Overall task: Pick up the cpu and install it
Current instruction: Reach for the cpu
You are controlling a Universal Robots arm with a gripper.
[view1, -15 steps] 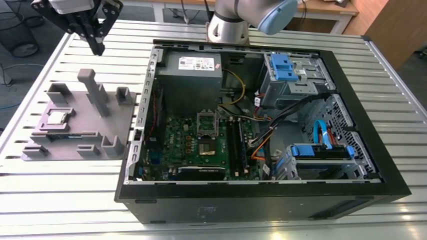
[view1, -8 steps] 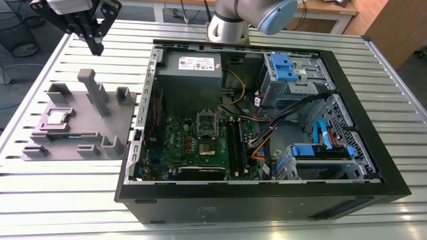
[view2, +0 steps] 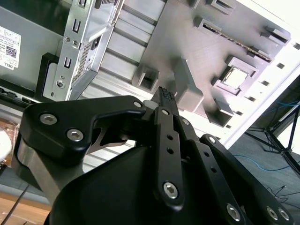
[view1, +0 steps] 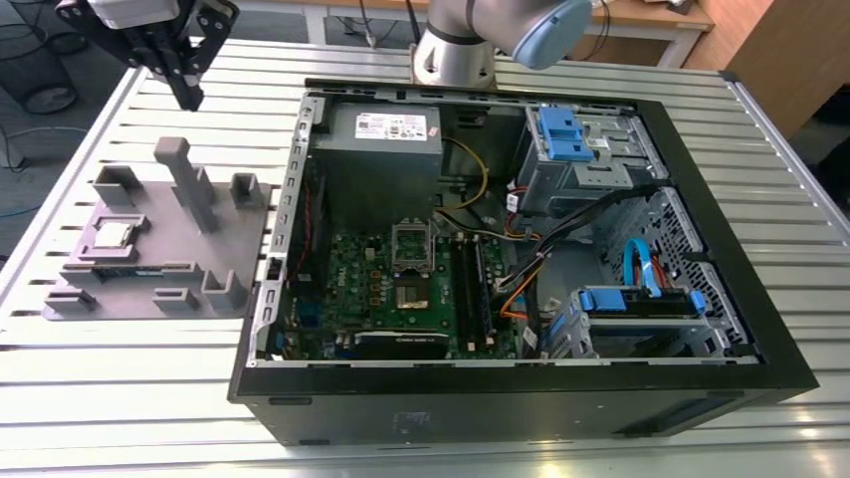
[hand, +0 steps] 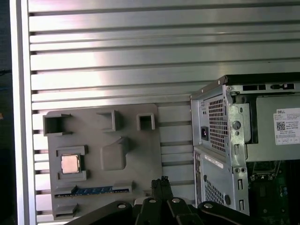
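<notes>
Slatted aluminium table [view1: 119,398], bright glare along its ribs. Wooden desk [view1: 664,12] beyond it; wood-panelled cabinet [view1: 786,60] at the exterior view's right. Grey floor [view1: 24,139] alongside.

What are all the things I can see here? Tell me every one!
cpu: one, shiny silver, in a pocket of the holder tray
memory stick: one, dark and narrow, in a tray slot beside the cpu
holder tray: one, grey, on the table, at the exterior view's left of the case
computer case: one, black, lying open on the table
motherboard: one, green, inside the case
power supply: one, grey, at the case's far end
drive brackets: two, blue, inside the case
table: one, silver slats, under everything
arm: one, silver with a blue cap, behind the case
gripper: one, black, shut and empty, in the air past the tray's far edge
</notes>
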